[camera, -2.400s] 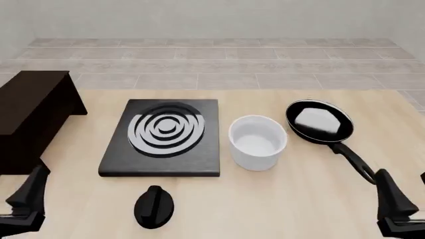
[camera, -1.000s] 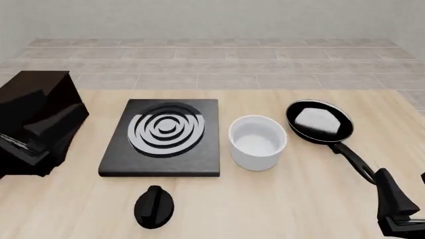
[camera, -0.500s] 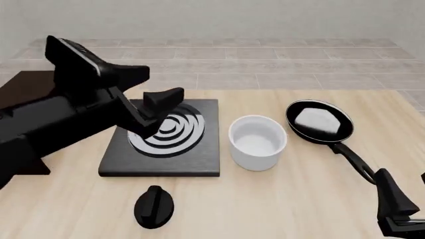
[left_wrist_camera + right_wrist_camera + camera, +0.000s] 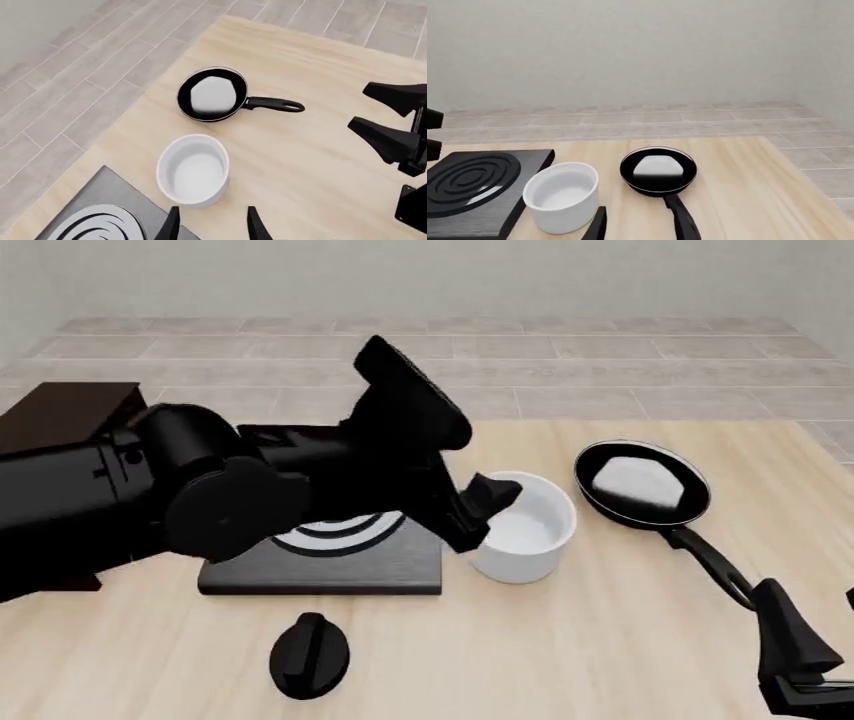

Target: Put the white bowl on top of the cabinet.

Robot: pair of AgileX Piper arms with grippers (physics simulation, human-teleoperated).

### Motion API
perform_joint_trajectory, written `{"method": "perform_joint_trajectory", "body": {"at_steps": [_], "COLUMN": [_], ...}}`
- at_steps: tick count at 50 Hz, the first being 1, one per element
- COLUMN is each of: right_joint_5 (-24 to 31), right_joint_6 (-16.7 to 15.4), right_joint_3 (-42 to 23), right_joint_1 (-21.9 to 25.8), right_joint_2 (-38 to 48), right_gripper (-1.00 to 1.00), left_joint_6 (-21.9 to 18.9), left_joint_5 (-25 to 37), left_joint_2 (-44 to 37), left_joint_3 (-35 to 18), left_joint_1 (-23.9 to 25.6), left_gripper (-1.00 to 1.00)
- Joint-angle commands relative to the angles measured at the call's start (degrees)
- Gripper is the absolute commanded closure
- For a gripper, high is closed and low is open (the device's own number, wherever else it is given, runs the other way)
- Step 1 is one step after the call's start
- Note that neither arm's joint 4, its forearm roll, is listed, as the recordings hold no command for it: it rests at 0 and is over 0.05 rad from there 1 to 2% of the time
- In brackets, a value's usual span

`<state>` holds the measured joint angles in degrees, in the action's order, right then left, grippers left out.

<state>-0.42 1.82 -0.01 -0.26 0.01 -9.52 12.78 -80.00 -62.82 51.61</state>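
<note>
Since half a second ago the left arm has swung from over the stove plate (image 4: 320, 570) across to the white bowl (image 4: 530, 530), and the left gripper (image 4: 478, 510) now sits just beside the bowl's stove-side rim; the bowl, frying pan (image 4: 641, 485) and knob (image 4: 310, 653) have not shifted; the right gripper (image 4: 807, 665) idles well clear of the bowl, beyond the pan's handle, its fingers apart with nothing between them. From the left wrist view the left fingers (image 4: 168, 227) stand spread and empty with the bowl just ahead; whether one already touches the rim is hard to tell. This looks like the approach to the grasp; next the jaws should straddle the bowl's wall, close, lift, and carry it past the stove plate to the cabinet (image 4: 67, 405).
</note>
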Motion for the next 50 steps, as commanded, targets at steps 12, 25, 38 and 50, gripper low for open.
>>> {"method": "perform_joint_trajectory", "body": {"at_steps": [12,25,38,50], "right_joint_5": [0.1,0.2,0.2,0.2], "right_joint_6": [0.3,0.4,0.4,0.5], "right_joint_3": [0.0,0.0,0.0,0.0], "right_joint_1": [-0.1,-0.1,0.0,0.0], "right_joint_2": [0.0,0.0,0.0,0.0], "right_gripper": [-1.00,-1.00,-1.00,-1.00], "left_joint_6": [-2.7,-7.1,-11.4,-13.3], "left_joint_5": [11.3,12.9,11.0,10.1], "left_joint_2": [-14.9,-20.3,-23.5,-26.2], "left_joint_3": [-14.2,-16.0,-15.0,-14.1], "left_joint_1": [5.1,3.8,-0.3,-0.2], "left_gripper": [-1.00,-1.00,-1.00,-1.00]}}
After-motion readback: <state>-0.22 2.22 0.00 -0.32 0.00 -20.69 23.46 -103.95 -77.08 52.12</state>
